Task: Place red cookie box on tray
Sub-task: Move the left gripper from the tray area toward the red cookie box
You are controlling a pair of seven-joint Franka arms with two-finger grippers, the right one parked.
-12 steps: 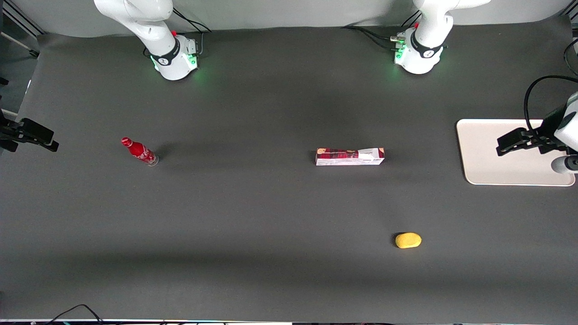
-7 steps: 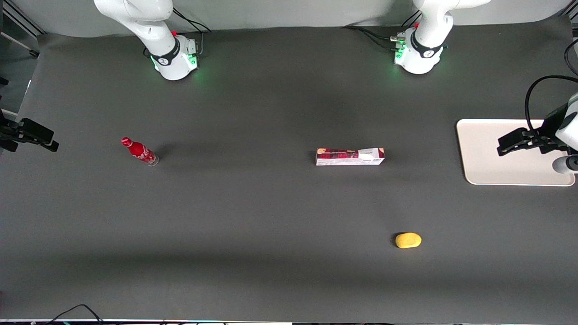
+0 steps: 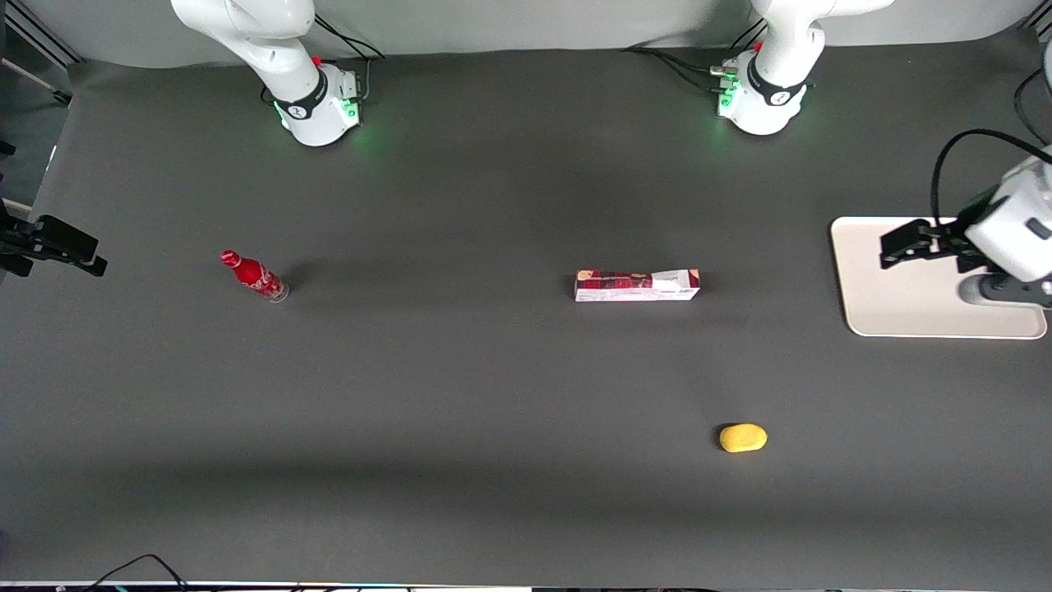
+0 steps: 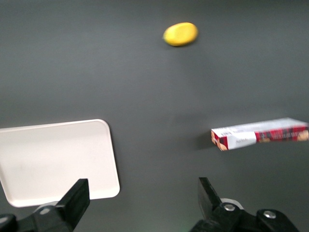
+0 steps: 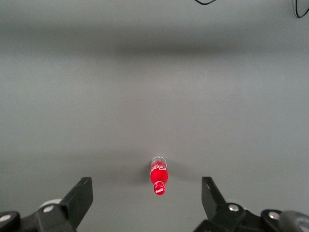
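**Setting: dark table under soft overhead light, pale backdrop**

Table [image 3: 460,395] covered edge to edge in matte charcoal-grey cloth, smooth and unpatterned. Pale grey backdrop [image 3: 534,20] along the edge farthest from the front camera. Metal frame rails [image 3: 33,37] at the parked arm's end, beside the backdrop. Loose black cable [image 3: 136,567] at the edge nearest the front camera. Diffuse, even lighting; broad faint shadow bands across the cloth, one near the front camera's edge and one toward the backdrop. Gripper [image 3: 888,247] above the cloth at the working arm's end, fingers [image 4: 77,195] spread apart.
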